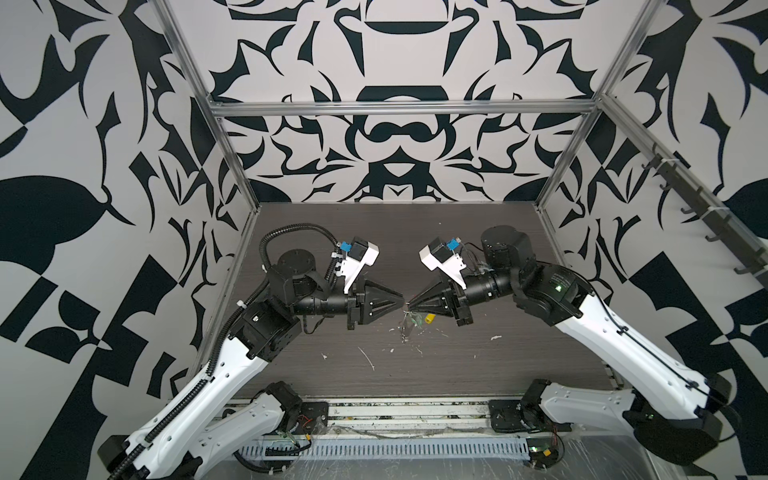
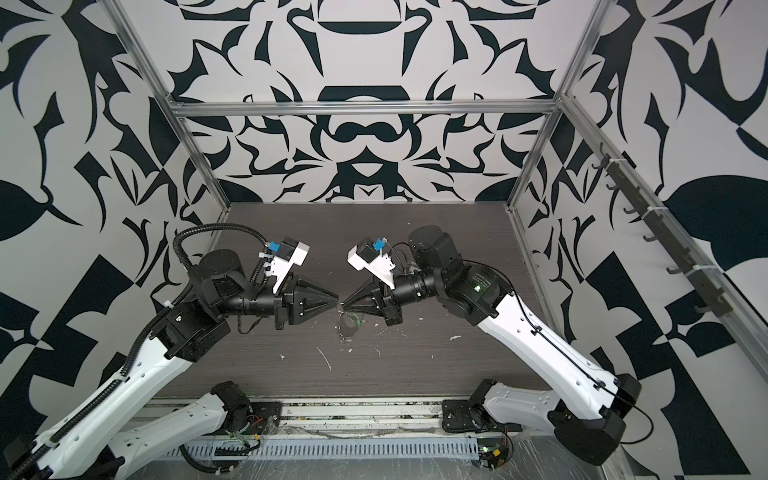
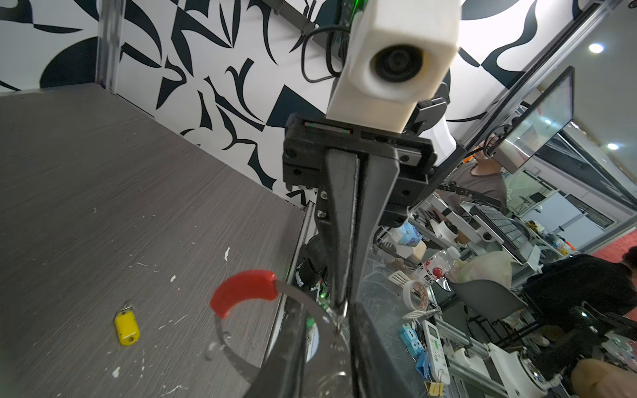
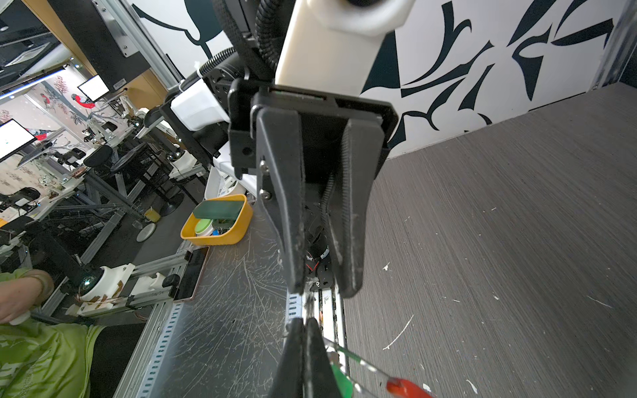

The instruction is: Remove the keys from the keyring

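The right pincer (image 1: 412, 305) is fully closed on the keyring (image 3: 241, 293) at the centre of both top views. The hoop extends below the pincer tips in frame. The left pincer (image 1: 401, 300) meets it tip to tip with jaws narrowly parted; contact with the hoop cannot be determined. The green key (image 4: 341, 379) sits at the hoop. The yellow key (image 1: 429, 318) lies on the table (image 1: 457, 365), just right of the hoop.

Robotics lab: alu-frame cell (image 1: 399, 109) w/ patterned walls (image 1: 399, 50), monitors (image 4: 13, 138), more robot rigs (image 4: 107, 275) nearby.
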Motion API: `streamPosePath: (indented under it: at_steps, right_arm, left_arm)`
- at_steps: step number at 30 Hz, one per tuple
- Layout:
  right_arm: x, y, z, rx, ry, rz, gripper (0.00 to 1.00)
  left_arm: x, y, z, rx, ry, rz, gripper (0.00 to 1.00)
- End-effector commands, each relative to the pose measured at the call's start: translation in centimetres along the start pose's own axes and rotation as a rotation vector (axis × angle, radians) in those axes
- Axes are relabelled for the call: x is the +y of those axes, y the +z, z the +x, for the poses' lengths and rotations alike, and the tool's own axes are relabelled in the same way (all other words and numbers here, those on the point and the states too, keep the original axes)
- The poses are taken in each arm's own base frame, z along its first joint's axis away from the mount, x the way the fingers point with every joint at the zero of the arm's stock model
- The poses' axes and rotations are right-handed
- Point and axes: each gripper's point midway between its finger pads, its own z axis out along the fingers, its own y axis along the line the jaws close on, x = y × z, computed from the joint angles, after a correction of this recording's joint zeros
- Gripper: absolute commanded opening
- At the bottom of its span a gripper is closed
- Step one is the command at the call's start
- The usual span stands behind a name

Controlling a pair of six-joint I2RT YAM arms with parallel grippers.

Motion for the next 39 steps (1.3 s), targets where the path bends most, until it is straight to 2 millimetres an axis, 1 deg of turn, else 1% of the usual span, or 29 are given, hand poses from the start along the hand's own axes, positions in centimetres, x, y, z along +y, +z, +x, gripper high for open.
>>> streamPosePath:
  at_steps: [1, 3, 6, 8, 10, 14, 18, 22, 25, 32, 35, 38, 39]
  right_arm:
    - [1.0, -0.9, -2.0, -0.05, -0.075, -0.003, 0.0]
    - [0.9, -0.9, -2.1, -0.054, -0.078, 0.004, 0.0]
    - [0.8, -0.9, -2.3, -0.057, -0.079, 0.01, 0.0]
    - [0.8, -0.9, -2.3, -0.057, -0.078, 0.009, 0.0]
    - [0.8, -0.9, -2.2, -0.054, -0.073, 0.005, 0.0]
    - [0.7, -0.8, -2.1, -0.049, -0.068, 0.006, 0.0]
    - [0.5, -0.7, -2.0, -0.045, -0.058, 0.007, 0.0]
    - [0.3, -0.6, -2.1, -0.049, -0.058, 0.012, 0.0]
    - [0.2, -0.6, -2.2, -0.055, -0.06, 0.019, 0.0]
    - [-0.1, -0.6, -2.5, -0.067, -0.056, 0.034, 0.0]
    - [-0.1, -0.8, -2.9, -0.088, -0.068, 0.052, 0.0]
    - [-0.6, -1.2, -3.3, -0.12, -0.081, 0.104, 0.0]
    - [-0.8, -1.4, -3.5, -0.131, -0.085, 0.123, 0.06]
  left_arm:
    - [-1.5, -0.1, -0.4, 0.002, 0.017, 0.066, 0.26]
    - [-1.3, 0.1, -0.3, 0.013, -0.001, 0.069, 0.24]
    - [-0.9, 0.2, -0.1, 0.023, -0.013, 0.06, 0.19]
    - [-0.8, 0.2, -0.1, 0.022, -0.013, 0.055, 0.18]
    - [-0.8, 0.2, -0.2, 0.018, -0.008, 0.053, 0.17]
    - [-0.8, 0.3, -0.4, 0.016, -0.003, 0.051, 0.12]
    - [-0.7, 0.3, -0.5, 0.014, -0.002, 0.047, 0.12]
    - [-0.6, 0.4, -0.4, 0.022, -0.011, 0.055, 0.17]
    - [-0.6, 0.5, -0.3, 0.025, -0.017, 0.056, 0.17]
    - [-0.5, 0.5, -0.4, 0.018, -0.015, 0.057, 0.0]
    - [-0.1, 0.6, -0.6, -0.001, -0.005, 0.036, 0.0]
    - [0.9, 0.4, -0.9, -0.045, 0.017, -0.018, 0.0]
    - [1.2, 0.4, -1.0, -0.057, 0.023, -0.034, 0.0]
